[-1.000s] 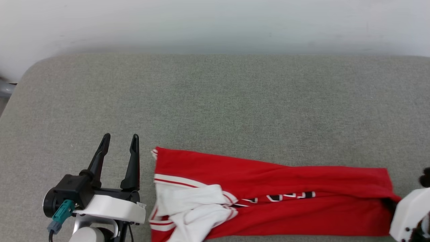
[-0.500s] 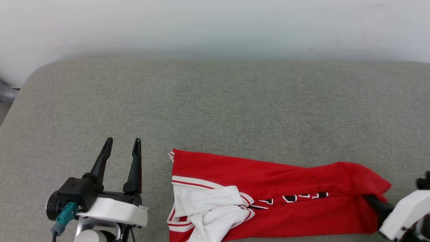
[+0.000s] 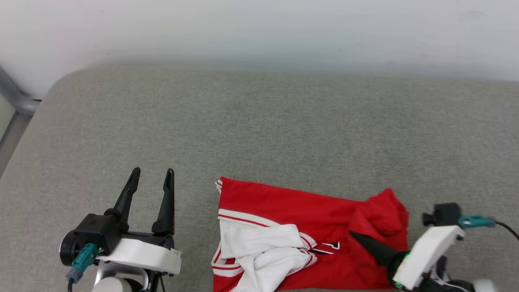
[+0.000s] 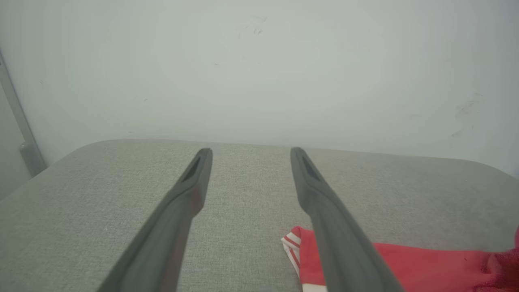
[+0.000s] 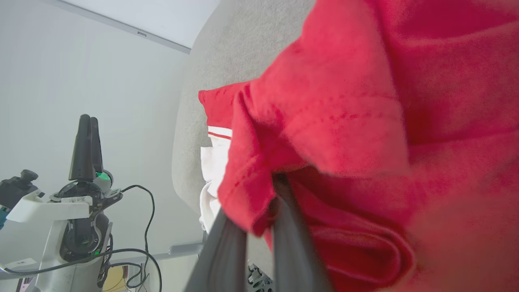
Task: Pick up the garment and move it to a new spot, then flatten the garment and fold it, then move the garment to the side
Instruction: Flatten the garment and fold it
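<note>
- Far left of the left gripper (image 3: 153, 172): a grey metal frame bar (image 3: 16, 105) runs at a slant past the rounded corner of the padded surface (image 3: 259, 121).
- Padded surface: grey woven cloth with a fine even weave and a soft rounded edge. A plain, matte pale wall (image 3: 259, 28) stands beyond it.
- Left gripper: two long dark tapered fingers spread wide with nothing between them, pointing toward the wall. It has a black body and a white shell, with a teal connector (image 3: 83, 259) at its outer side.
- A strip of bare grey cloth separates the left gripper from the garment, and nothing stands between them.
- The garment (image 3: 308, 211) lies to the right of the left gripper, near the front edge of the surface.
  - It is a red knit, folded into a long band.
  - White sleeves are bunched in soft folds at the end nearer the left gripper, with red-striped white trim along the cuffs and edge.
  - A scrap of black-and-white lettering peeks out at mid-length.
- The garment's far end is lifted, crumpled and turned back over the band, toward the left gripper.
- Right gripper (image 3: 353, 235): its fingers are closed narrow, pinching that raised red end. In the right wrist view the cloth drapes over the fingertips and hides them.
- Behind the right gripper are its white shell, a black knob and a teal plug (image 3: 472, 221) with a dark cable.
</note>
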